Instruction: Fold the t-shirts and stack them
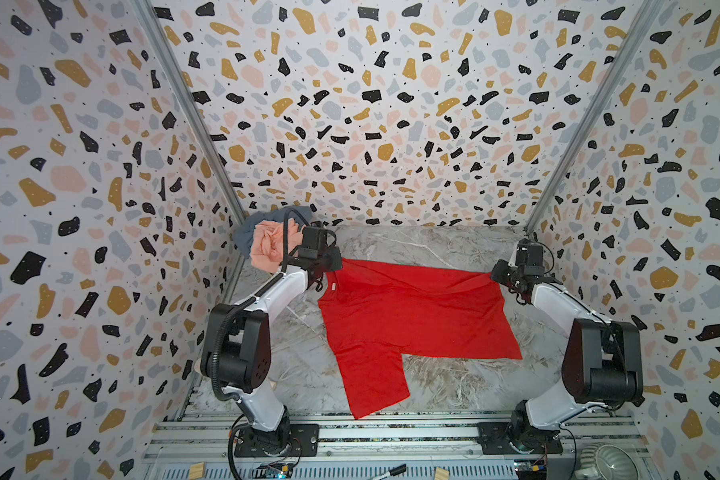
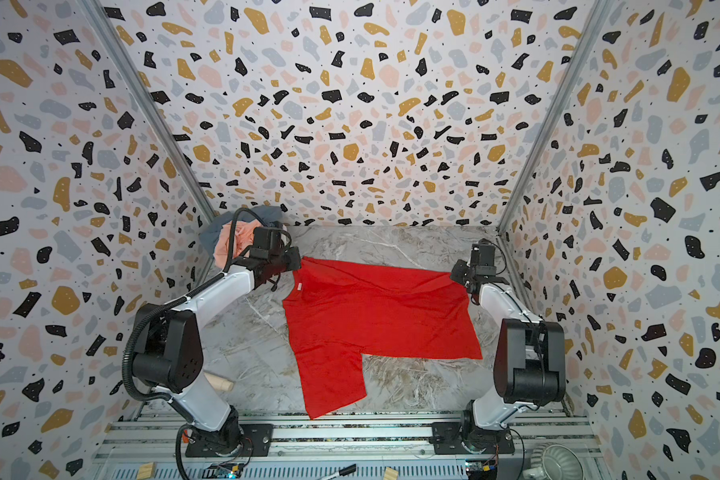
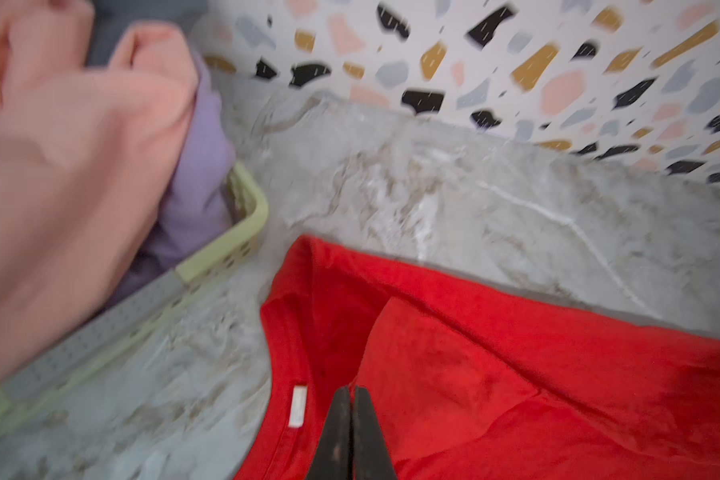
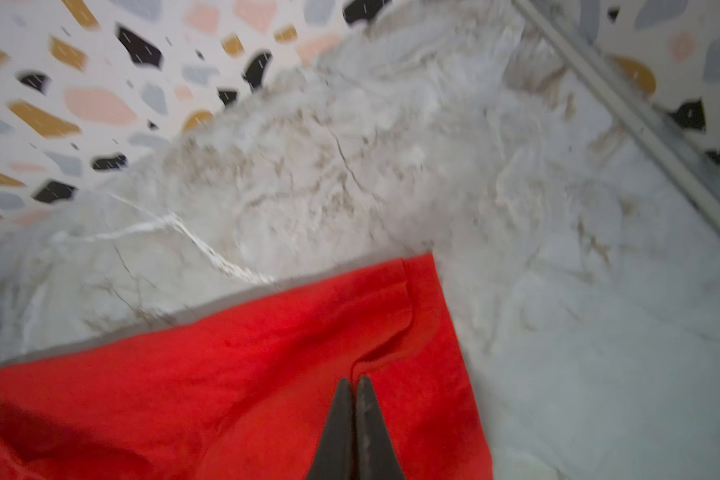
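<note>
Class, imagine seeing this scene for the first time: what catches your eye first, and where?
The bright red t-shirt lying across the middle of the marble table stands out first. Its far edge is pinched by the left gripper near the collar and the right gripper at the far right corner. A peach-pink t-shirt heaps in the far-left basket.

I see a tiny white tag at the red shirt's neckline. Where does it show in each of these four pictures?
Top view: white tag on the collar, at the red t-shirt's left edge.
Top view: the tag again on the collar.
Left wrist: the tag sits beside the closed left pincer.
Right wrist: not in it.
Shared landmark: the red t-shirt, seen in all four.
</note>
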Tool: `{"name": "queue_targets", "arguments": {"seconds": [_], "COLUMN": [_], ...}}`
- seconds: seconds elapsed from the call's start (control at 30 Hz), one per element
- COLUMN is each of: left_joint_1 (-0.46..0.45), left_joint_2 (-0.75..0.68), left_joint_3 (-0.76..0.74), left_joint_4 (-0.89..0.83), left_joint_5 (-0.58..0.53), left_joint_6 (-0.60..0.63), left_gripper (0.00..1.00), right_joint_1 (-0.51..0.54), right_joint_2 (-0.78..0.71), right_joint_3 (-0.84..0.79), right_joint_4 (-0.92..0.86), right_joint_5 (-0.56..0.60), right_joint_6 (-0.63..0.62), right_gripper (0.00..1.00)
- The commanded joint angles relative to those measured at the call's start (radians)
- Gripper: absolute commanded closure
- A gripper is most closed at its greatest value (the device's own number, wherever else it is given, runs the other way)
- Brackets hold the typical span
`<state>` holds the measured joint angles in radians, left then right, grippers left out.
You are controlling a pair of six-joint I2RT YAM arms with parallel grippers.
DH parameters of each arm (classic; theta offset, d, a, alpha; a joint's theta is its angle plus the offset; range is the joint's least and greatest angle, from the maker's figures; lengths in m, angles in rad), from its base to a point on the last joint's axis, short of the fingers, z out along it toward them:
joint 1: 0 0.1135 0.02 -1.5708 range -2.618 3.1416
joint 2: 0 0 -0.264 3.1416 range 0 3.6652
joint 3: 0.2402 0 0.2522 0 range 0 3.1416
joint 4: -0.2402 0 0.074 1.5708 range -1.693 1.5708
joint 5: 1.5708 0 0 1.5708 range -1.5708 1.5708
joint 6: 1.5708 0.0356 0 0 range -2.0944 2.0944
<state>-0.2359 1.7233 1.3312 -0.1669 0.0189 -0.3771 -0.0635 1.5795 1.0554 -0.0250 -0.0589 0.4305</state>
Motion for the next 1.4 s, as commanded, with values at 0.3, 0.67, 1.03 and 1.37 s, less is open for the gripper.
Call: {"name": "queue_targets", "arguments": {"seconds": [0.3,0.67,1.03,1.37], "left_joint_1": [0.006,0.006,0.006,0.006], "left_joint_2": [0.331,0.442,0.556,0.548], "left_joint_3": [0.583,0.694,0.839,0.789], "left_joint_4": [0.022,0.217,0.265,0.278], "left_joint_5": [0.112,0.115,0.150,0.175], "left_joint_6": [0.125,0.126,0.190,0.188], "left_gripper": [1.00,1.00,1.00,1.00], "right_joint_1": [-0.054,-0.069,-0.085,-0.079], "right_joint_2": [0.292,0.425,0.501,0.542], "right_joint_3": [0.330,0.393,0.436,0.444], "right_joint_4": [0.283,0.450,0.493,0.476], "right_joint_5": [-0.168,-0.204,-0.225,-0.220], "right_joint_6": [0.131,0.202,0.247,0.248], "right_gripper": [1.00,1.00,1.00,1.00]}}
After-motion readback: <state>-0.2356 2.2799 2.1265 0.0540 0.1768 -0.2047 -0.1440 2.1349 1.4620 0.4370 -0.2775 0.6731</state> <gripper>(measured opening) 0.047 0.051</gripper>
